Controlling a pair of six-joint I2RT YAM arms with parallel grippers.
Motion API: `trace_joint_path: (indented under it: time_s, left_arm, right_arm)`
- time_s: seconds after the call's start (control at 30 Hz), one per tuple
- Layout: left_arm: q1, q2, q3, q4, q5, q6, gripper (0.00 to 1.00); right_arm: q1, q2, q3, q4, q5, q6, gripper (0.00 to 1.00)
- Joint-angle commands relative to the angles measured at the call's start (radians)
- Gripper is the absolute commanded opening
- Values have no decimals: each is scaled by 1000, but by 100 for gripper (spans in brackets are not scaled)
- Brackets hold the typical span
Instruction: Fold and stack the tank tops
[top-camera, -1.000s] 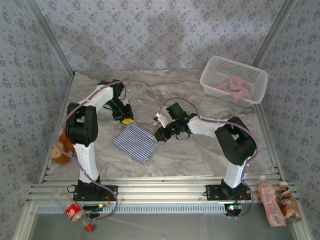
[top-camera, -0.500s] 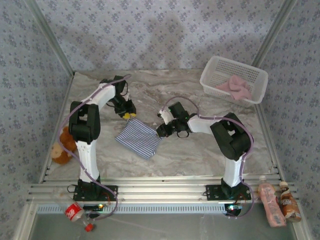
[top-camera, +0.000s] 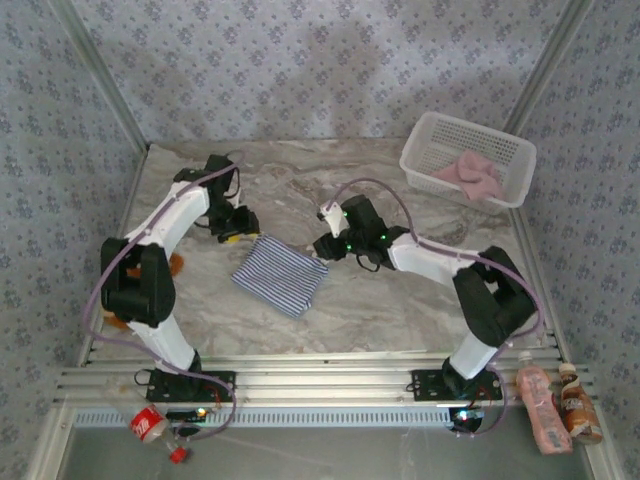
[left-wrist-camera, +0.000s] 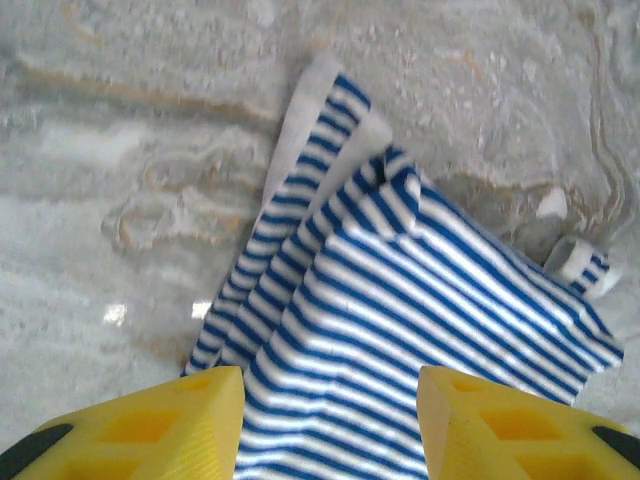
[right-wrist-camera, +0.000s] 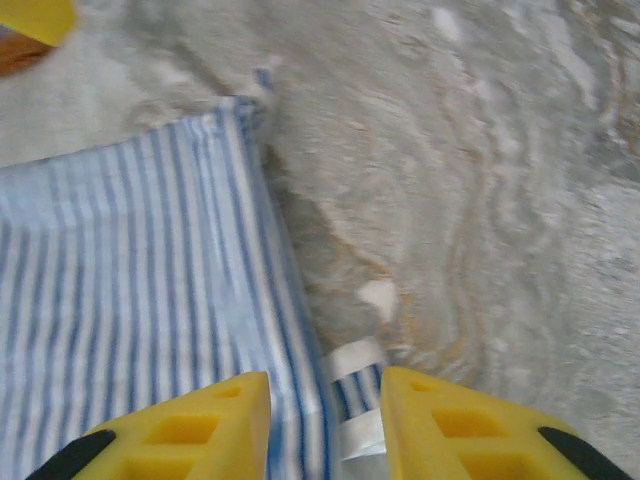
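Item one: striped tank top (top-camera: 280, 276), navy and white, folded to a rough rectangle and lying flat on the marbled surface (top-camera: 400, 300), left of centre in the overhead frame. From my left wrist it fills the lower right of the frame, with white trim along its upper left edge and a small trimmed loop at its right edge. Item two: pink tank top (top-camera: 468, 175), crumpled inside the white lattice basket (top-camera: 418, 160) at the upper right, well apart from the striped one. Item three: my left hand (top-camera: 232, 232), at the striped top's upper left corner, yellow fingers (left-wrist-camera: 150, 420) spread apart, striped cloth showing in the gap below them, gripping nothing. Item four: my right hand (top-camera: 326, 246), at the same top's upper right corner, fingers (right-wrist-camera: 180, 425) also apart but less widely. The cloth's edge and a strip of white trim lie on the surface in line with the gap, not pinched. Sundries: a pink bottle (top-camera: 538, 405) and a brown bottle (top-camera: 578, 402) at the lower right, beyond the surface's edge.
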Motion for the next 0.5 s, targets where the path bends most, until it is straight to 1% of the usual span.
trace_joint_path:
  time_s: [0.0,0.07,0.17,0.27,0.37,0.47]
  left_arm:
    - [-8,-19,-73,-25,15,28,49]
    - [-8,-10,-104,12,30,64,49]
    - [-8,32,-105,86,46,132,49]
    - [-13,99,-59,130,45,206,49]
    - [-15,142,-59,187,56,249,49]
    - [-15,202,-37,202,58,280,49]
  right_arm:
    - [78,-38,-79,16,-80,-24,40]
    - [135,-27,-112,78,-104,-18,41]
    - [211,19,-115,116,-84,-70,43]
    - [249,70,-99,126,-49,-112,43]
    - [272,98,-87,85,10,-175,44]
    - [283,112,-95,51,52,-226,45]
